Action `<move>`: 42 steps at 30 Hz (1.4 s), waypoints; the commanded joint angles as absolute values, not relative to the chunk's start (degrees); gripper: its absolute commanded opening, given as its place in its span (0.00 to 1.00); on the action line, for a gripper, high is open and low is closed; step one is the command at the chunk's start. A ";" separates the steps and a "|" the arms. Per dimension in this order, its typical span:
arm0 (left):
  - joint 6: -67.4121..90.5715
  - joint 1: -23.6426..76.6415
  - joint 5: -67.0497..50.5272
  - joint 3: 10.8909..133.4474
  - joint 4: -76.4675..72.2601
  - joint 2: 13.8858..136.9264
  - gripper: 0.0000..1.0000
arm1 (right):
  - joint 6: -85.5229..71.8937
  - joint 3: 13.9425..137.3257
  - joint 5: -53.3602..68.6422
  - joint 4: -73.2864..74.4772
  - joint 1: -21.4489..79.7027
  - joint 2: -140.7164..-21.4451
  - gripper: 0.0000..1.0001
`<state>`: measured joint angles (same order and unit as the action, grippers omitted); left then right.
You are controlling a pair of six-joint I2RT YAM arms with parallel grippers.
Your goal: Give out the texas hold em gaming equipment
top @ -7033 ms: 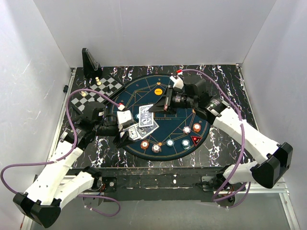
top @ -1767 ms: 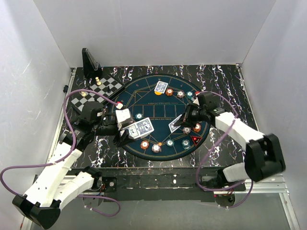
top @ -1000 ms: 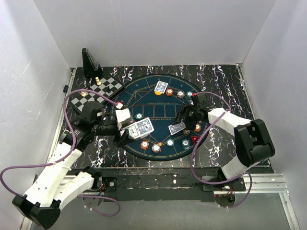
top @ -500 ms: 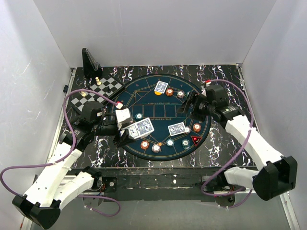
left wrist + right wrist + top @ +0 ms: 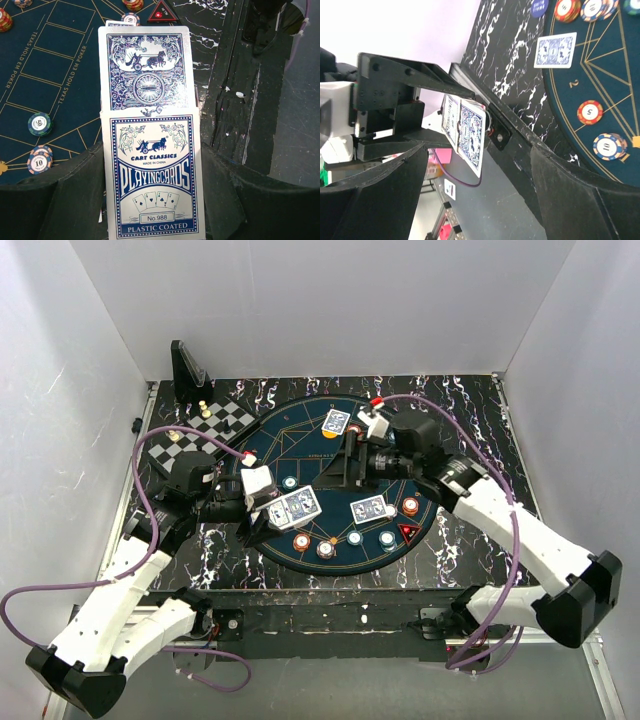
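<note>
Now card (image 5: 371,508) released, right end effector (image 5: 343,465) withdrawn

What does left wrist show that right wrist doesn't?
Left wrist only: the deck's printed label, the red triangle marker. Right wrist only: the left gripper from outside, clamping the deck; a face-down card lying unobstructed on the mat. Both: deck, mat, chips.

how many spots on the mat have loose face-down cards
3: a far card at the mat's back edge, a near card right of centre, one at the left edge beneath the left arm. The left end effector holds the deck; the right arm may hide more.
</note>
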<state>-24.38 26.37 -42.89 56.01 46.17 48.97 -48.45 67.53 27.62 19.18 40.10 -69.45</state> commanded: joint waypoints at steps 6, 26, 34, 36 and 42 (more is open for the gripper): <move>-24.17 26.54 -44.21 58.45 44.74 48.43 0.00 | -50.01 69.70 27.69 15.73 47.19 -75.23 0.91; -24.08 26.54 -44.38 58.71 44.65 48.43 0.00 | -55.11 62.84 27.69 8.61 49.22 -75.76 0.62; -23.91 26.54 -44.47 58.98 44.65 48.34 0.00 | -55.37 61.97 27.07 9.49 46.94 -73.74 0.51; -23.99 26.54 -44.47 58.97 44.65 48.34 0.00 | -55.37 61.96 27.07 9.84 46.32 -73.13 0.49; -23.73 26.54 -44.65 58.89 44.47 48.43 0.00 | -55.20 61.35 27.07 10.90 44.74 -71.63 0.46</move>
<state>-24.29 26.37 -42.89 56.36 46.17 49.04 -55.40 61.98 27.24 10.79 45.56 -73.93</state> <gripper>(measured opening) 0.649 0.463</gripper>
